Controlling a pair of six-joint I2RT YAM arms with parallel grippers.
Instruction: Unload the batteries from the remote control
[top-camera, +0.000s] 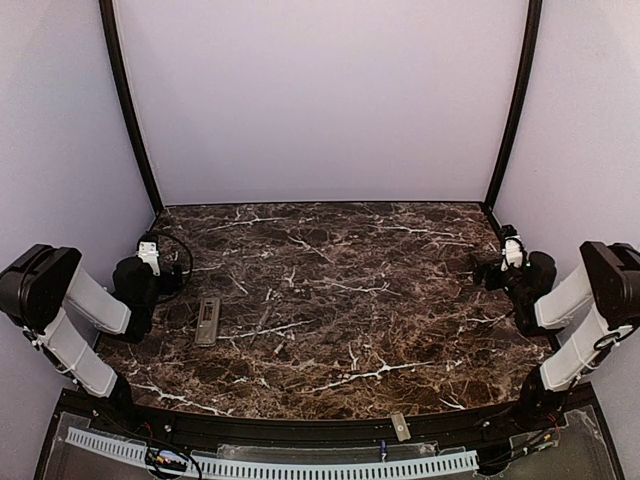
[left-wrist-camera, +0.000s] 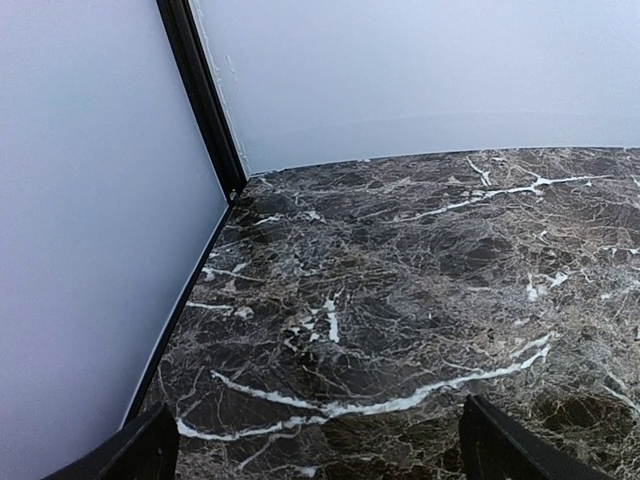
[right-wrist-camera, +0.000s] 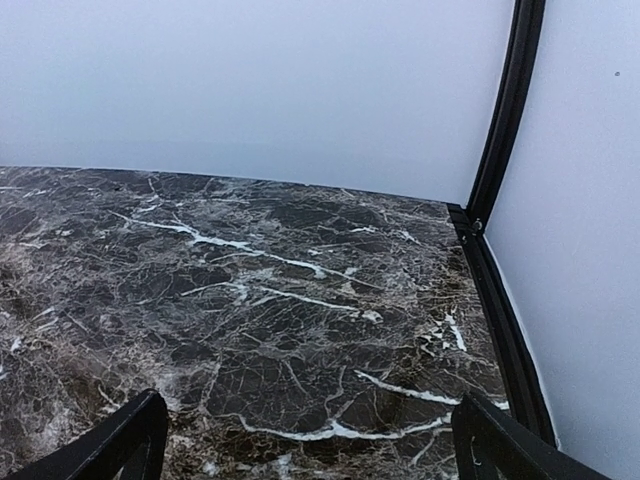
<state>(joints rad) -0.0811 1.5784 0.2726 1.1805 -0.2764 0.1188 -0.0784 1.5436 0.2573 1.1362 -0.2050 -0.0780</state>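
The remote control lay flat on the dark, white-veined marble tabletop, in its left half and about midway between the back wall and the near edge. Its long axis ran roughly front to back, and a grey face was turned up. It was small in the overhead view, but buttons could be made out on that face. Nothing touched it.

The left claw hung near the remote, behind it and to its left, close to the left wall. In the left wrist view the left claw stood wide open with only bare marble between its two dark fingertips.

The right claw hung well apart from the remote, at the far right side of the tabletop. In its own wrist view the right claw was also spread fully and held nothing.

A short flat grey piece lay on the black rail along the near edge, right of centre.
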